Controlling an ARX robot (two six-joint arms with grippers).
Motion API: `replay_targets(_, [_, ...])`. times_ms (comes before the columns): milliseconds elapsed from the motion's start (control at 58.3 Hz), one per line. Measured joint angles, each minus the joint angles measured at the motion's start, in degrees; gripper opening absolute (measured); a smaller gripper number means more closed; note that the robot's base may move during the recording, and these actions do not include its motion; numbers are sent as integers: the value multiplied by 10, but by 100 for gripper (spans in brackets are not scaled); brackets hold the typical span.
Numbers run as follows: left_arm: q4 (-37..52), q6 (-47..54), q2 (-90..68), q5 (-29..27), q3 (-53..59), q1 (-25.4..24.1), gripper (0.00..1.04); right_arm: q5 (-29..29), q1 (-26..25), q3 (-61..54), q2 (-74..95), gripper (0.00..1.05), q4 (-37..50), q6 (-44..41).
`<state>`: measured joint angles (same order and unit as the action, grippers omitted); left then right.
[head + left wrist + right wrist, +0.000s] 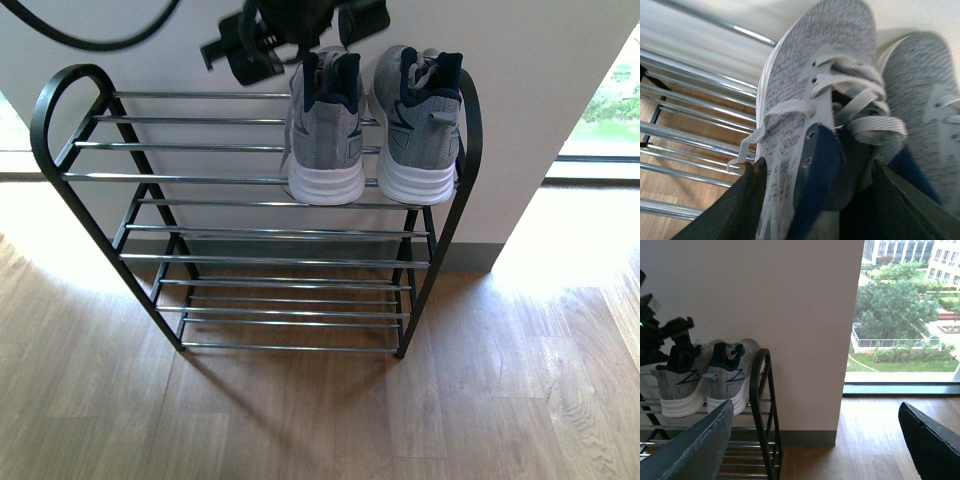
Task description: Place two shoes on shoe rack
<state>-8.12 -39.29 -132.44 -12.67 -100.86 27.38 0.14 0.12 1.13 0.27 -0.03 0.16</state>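
Observation:
The shoe rack [250,178] stands against the wall, black-framed with chrome bars. Both grey sneakers sit heel-out at the right end of its top tier. My left gripper [322,48] reaches down from above and is open around the collar of the left grey sneaker [325,135]; the other sneaker [418,125] stands beside it, touching or nearly so. In the left wrist view the dark fingers [732,210] straddle the left sneaker [810,100] at its navy collar, with its mate [925,90] alongside. My right gripper [815,450] hangs open and empty, off to the right of the rack [762,405].
A pale wall [520,90] backs the rack, with a grey skirting [805,437] at its foot. A floor-level window [900,315] opens on the right. Wood floor [330,420] lies in front. A black cable [90,35] loops at the upper left.

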Motion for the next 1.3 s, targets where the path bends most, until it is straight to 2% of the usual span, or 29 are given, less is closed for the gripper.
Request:
replay_targets(34, [12,8,27,-9,14,0,82,0,0,0,0,96,0,0])
replay_targets(51, [30,19,53,-34,30,0,88,0,0,0,0,96,0,0])
replay_targets(86, [47,35,72,-59,43,0,92,0,0,0,0,96,0,0])
replay_targets(120, [115,75,97,-91,78,-2,88,0,0,0,0,96,0,0])
replay_targets(154, [231,145,133,-113,135,-7,81,0,0,0,0,96,0,0])
replay_targets(240, [415,256,201,-104,255,-25,68,0,0,0,0,96,0,0])
replay_targets(343, [537,323,260,-85,374,-50,54,0,0,0,0,96,0,0])
replay_targets(429, [597,354,304,-69,471,-75,42,0,0,0,0,96,0,0])
replay_targets(721, [658,381,416,-13,681,-126,1,0,0,0,0,96,0,0])
replay_targets(1047, [673,386,560,40,842,-185,1,0,0,0,0,96,0,0])
replay_targets(1304, [665,387,646,68,915,-213,1,0,0,0,0,96,0,0])
